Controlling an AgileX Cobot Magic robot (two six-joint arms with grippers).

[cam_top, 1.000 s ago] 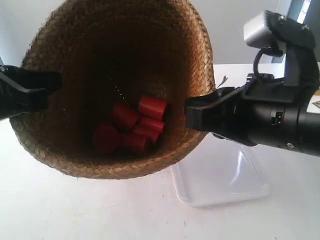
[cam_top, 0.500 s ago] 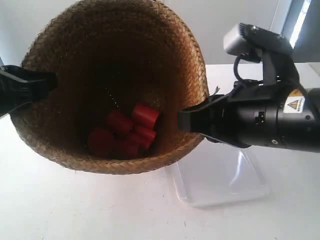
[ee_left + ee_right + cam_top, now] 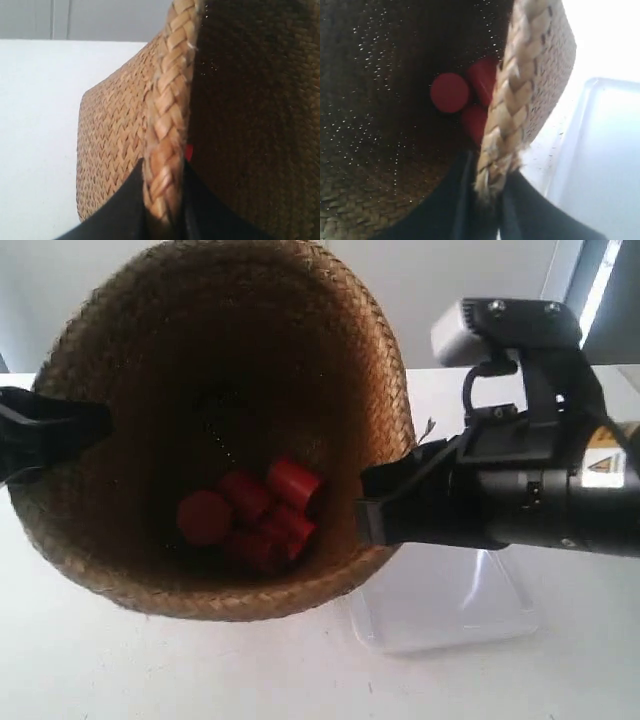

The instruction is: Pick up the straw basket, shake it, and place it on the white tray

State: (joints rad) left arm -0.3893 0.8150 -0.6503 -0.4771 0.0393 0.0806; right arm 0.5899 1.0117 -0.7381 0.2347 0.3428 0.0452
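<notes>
1 straw basket (image 3: 160,350), 1 white tray (image 3: 455,605), at least 5 red cylinders (image 3: 246,496), 1 left gripper (image 3: 162,205), 1 right gripper (image 3: 488,200).

Ext. view: straw basket (image 3: 220,370) faces the cam mouth-first, so its base and most of the outer wall are hidden; can't tell if it clears the table. Rim's top reaches the pic's upper edge. White tray (image 3: 470,610) is partly covered by the basket and by the arm at the exterior view's right (image 3: 520,505). The arm at the exterior view's left (image 3: 40,430) is cut by the edge; only a dark finger shows. Red cylinders (image 3: 250,510) overlap in shadow, exact count unclear.

Left wrist view: left gripper (image 3: 162,170) is cut off below, and only a red sliver shows past the rim.

Right wrist view: right gripper (image 3: 490,170) is likewise cut off. The tray runs out of frame, pale and blurry.
</notes>
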